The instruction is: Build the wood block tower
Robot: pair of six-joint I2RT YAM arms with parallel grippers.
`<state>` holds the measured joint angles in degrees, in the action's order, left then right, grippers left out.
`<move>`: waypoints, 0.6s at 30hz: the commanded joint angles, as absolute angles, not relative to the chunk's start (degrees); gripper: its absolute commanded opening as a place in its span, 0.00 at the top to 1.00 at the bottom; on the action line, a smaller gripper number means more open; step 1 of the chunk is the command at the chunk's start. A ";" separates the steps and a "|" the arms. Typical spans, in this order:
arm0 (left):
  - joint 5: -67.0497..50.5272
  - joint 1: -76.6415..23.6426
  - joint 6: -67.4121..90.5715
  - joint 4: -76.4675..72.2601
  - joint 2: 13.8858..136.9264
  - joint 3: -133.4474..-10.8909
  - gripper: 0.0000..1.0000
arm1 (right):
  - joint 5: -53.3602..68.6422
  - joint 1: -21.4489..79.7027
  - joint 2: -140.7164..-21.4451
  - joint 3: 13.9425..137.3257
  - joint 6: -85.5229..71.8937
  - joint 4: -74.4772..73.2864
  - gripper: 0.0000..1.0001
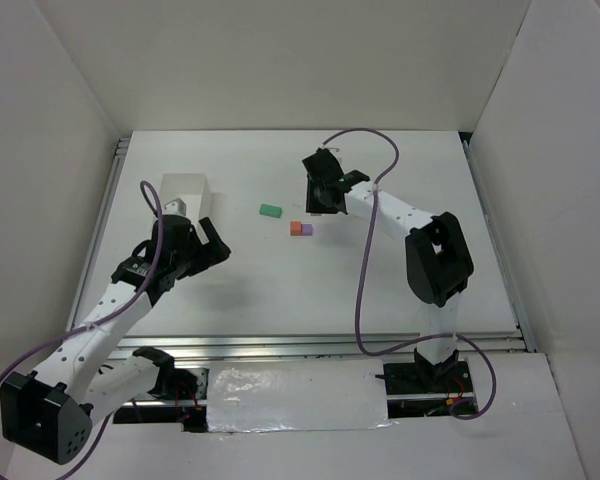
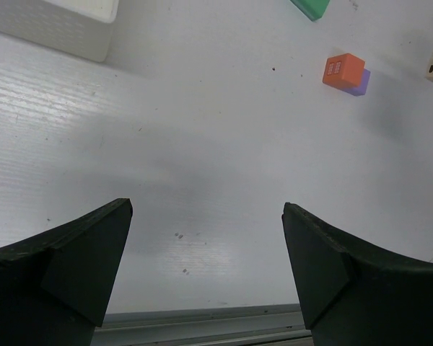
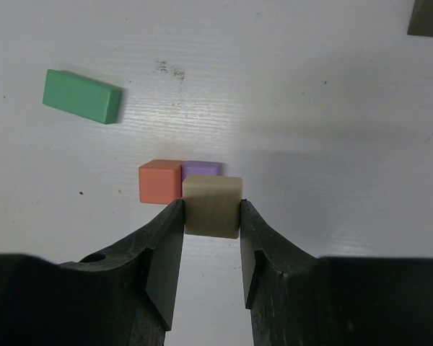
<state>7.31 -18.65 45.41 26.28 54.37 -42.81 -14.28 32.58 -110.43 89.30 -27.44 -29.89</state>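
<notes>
My right gripper [image 3: 211, 216] is shut on an olive-grey cube [image 3: 212, 205] and holds it just behind and right of an orange-red cube [image 3: 159, 182] and a purple cube [image 3: 202, 170]. Those two sit side by side, touching, on the white table. A green block [image 3: 82, 95] lies flat beyond them to the left. In the top view the right gripper [image 1: 325, 195] is just behind and right of the orange-red cube [image 1: 295, 229] and purple cube [image 1: 306, 229]; the held cube is hidden there. My left gripper [image 2: 207, 207] is open and empty, well short of the orange-red cube [image 2: 343, 71].
A white box [image 1: 185, 190] stands at the far left, behind the left gripper [image 1: 205, 245]; it also shows in the left wrist view [image 2: 58, 25]. The green block [image 1: 270, 210] lies left of the cubes. A dark object [image 3: 427, 18] shows at the right wrist view's top right corner.
</notes>
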 commanded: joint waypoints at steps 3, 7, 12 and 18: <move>7.82 -19.16 43.51 25.58 55.81 -46.05 0.01 | -11.17 32.78 -112.32 90.00 -28.04 -27.16 0.69; 8.00 -19.07 43.59 25.22 55.20 -45.53 0.01 | -10.02 32.34 -114.52 90.44 -28.74 -26.72 0.68; 8.00 -19.16 43.42 25.23 55.11 -45.35 0.01 | -10.20 32.43 -116.01 91.14 -29.62 -27.25 0.67; 7.47 -19.16 43.42 24.70 55.63 -45.18 0.01 | -10.11 32.43 -117.24 91.05 -30.50 -26.98 0.65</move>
